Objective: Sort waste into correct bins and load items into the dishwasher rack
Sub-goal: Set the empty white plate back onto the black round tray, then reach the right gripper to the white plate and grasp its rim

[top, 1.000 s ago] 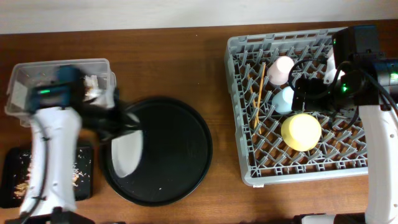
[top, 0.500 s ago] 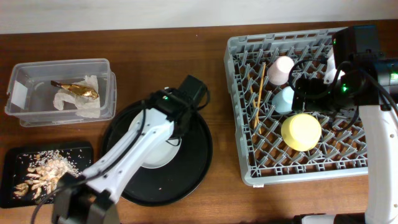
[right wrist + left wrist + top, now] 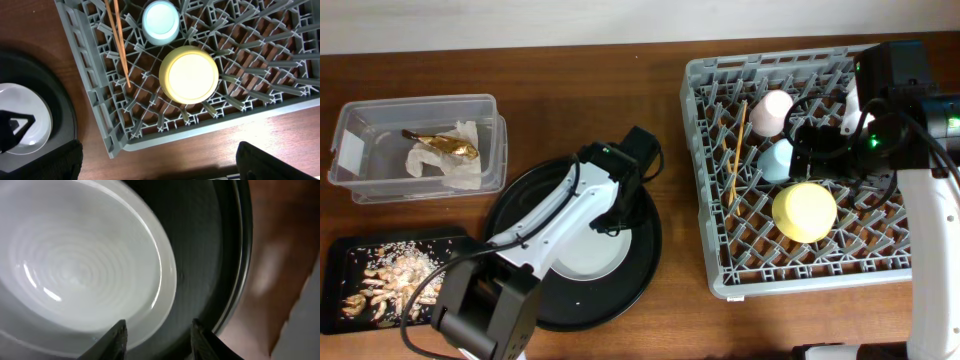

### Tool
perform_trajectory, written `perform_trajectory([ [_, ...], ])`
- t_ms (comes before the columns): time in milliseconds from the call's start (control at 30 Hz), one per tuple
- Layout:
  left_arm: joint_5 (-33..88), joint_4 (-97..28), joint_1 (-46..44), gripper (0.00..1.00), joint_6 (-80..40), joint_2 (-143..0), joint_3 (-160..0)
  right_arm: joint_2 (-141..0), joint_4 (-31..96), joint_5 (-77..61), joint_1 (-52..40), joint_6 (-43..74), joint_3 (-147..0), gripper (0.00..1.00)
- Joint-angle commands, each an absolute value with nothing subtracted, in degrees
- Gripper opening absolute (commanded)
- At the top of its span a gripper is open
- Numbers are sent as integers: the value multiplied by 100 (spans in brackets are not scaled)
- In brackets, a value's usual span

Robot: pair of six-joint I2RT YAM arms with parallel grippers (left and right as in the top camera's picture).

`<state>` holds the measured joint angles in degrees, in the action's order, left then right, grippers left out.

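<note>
The pale grey plate [image 3: 582,256] lies flat on the large round black tray [image 3: 645,262]. My left gripper [image 3: 618,218] hangs low over the plate's right rim, open, with its fingers [image 3: 159,332] on either side of the rim of the plate [image 3: 75,265]. The dishwasher rack [image 3: 715,270] holds the chopsticks [image 3: 734,155], pink cup [image 3: 775,110], light-blue cup [image 3: 777,160] and the upturned yellow bowl [image 3: 804,212]. My right gripper [image 3: 817,145] hovers over the rack, open and empty [image 3: 157,162], above the bowl [image 3: 189,75]. The napkin and gold wrapper [image 3: 442,150] lie in the clear box [image 3: 360,185]. The food scraps [image 3: 390,280] are on the flat black tray [image 3: 335,310].
Bare wooden table [image 3: 680,320] lies between the round tray and the rack. In the right wrist view the rack's front corner [image 3: 117,147] is near the table edge, with the blue cup [image 3: 161,20] and chopsticks [image 3: 117,40] further in.
My left arm swung from over the clear box to the right side of the round tray. The plate now lies flat, a little further right. My right arm has not moved.
</note>
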<state>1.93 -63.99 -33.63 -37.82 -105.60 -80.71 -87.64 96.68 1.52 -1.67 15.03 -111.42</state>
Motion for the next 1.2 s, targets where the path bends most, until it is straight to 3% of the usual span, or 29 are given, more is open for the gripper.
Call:
perform_trajectory([
  [0,467,-7061,-3015,41,-3352,-10396,-8871,-8748,9671,217,-143,1553,-11126,98],
  [200,-711,-8700,-1273,41,-3269,-9638,-10691,-8748,9671,217,-143,1553,-11126,99],
  [233,-919,-8809,-985,45,-3269,-9531,-10792,-8748,9671,217,-143,1553,-11126,98],
  [267,-1129,-8921,-493,80,-3269,-9354,-10829,-8748,9671,217,-143,1553,-11126,98],
  [300,-1192,-9021,-89,99,-3267,-9233,-10827,-8748,9671,217,-143,1553,-11126,98],
  [533,-1184,-9437,1619,99,-3269,-9133,-10827,-8748,9671,220,-143,1553,-11126,98],
  [733,-1184,-9435,1861,99,-3269,-9133,-10825,-8748,9247,-12,-143,1555,-11126,98],
  [800,-1184,-9437,1859,99,-3269,-9133,-10827,-8748,9181,-650,-143,1559,-11126,98],
  [867,-1184,-9437,1861,99,-3269,-9133,-10825,-8768,8829,-2390,-183,1551,-11098,98],
  [933,-1184,-9437,1859,99,-3269,-9133,-10825,-8820,8517,-3127,-563,1551,-10932,96],
  [1000,-1184,-9437,1859,99,-3269,-9133,-10827,-8934,7996,-2814,-1343,1555,-10556,89],
  [1167,-1184,-9437,1859,99,-3269,-9133,-10825,-9478,6901,-2231,-2801,1959,-9533,84],
])
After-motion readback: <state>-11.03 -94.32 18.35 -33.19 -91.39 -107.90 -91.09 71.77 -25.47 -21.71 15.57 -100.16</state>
